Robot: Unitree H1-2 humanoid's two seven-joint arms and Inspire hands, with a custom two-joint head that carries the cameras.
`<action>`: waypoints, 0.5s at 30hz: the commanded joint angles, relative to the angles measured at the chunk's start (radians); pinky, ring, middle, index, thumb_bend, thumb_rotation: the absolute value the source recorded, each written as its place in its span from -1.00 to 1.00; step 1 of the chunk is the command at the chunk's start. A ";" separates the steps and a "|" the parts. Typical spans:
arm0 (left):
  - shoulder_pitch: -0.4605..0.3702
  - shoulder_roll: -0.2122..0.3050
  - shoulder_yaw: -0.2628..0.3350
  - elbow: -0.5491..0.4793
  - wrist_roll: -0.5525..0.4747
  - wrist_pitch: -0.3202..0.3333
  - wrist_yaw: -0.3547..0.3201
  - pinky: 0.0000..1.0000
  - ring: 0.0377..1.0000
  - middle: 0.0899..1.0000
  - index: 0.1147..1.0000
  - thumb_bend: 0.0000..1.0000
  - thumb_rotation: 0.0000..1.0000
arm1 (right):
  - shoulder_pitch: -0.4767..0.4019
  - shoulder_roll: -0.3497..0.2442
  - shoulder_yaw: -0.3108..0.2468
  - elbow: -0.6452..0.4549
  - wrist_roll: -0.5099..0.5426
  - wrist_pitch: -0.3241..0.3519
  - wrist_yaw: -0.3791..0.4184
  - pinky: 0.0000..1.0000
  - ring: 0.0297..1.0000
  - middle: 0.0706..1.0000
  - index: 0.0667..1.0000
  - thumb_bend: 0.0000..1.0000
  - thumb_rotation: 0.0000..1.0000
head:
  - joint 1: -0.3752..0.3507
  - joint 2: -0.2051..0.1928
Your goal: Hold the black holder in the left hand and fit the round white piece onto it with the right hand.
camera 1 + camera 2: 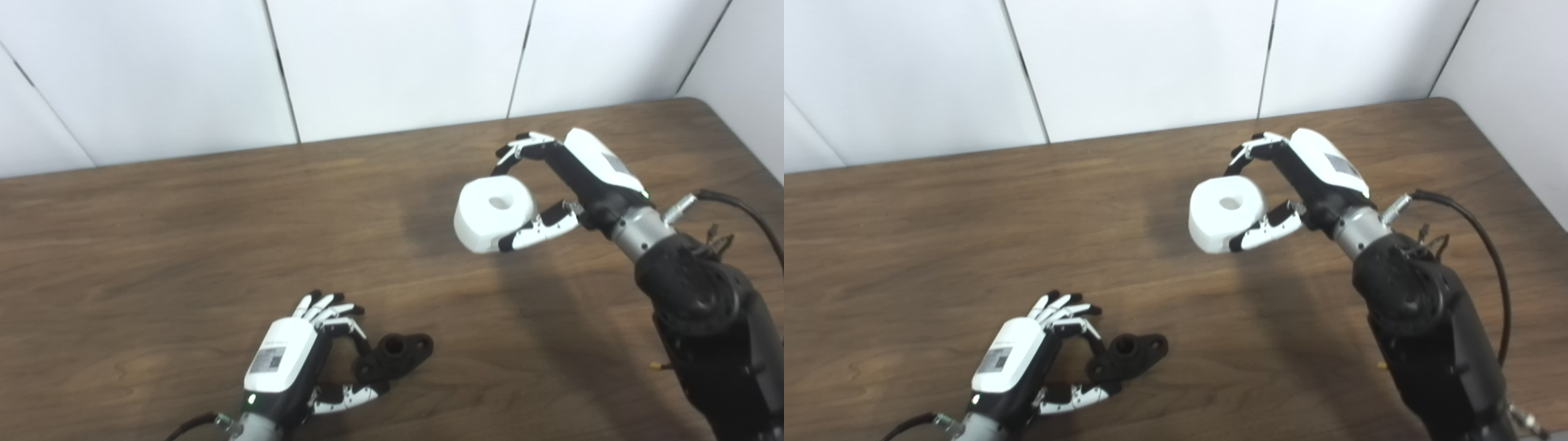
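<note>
The black holder (pixel 398 352) lies on the wooden table (pixel 184 245) near the front edge, its round socket facing up. My left hand (pixel 306 355) is at the holder's left end, with a curled finger and the thumb (pixel 346 396) pinching that end; the other fingers stretch away. The round white piece (pixel 490 211), a thick disc with a hole in its top, hangs above the table at the right, casting a shadow below. My right hand (pixel 569 184) is shut on it, fingers over the far rim and thumb (pixel 539 229) under the near side.
White wall panels (pixel 398 61) stand right behind the table's far edge. The table's right corner (pixel 704 107) is close to the right arm, from whose wrist a black cable (pixel 747 214) loops out.
</note>
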 commanded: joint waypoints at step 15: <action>-0.018 -0.008 -0.016 0.020 0.039 0.050 -0.107 1.00 0.84 0.58 -0.16 0.04 -0.90 | 0.084 0.181 -0.022 -0.176 -0.053 0.000 0.211 0.69 0.84 0.59 -0.11 0.05 -0.73 | 0.012 0.046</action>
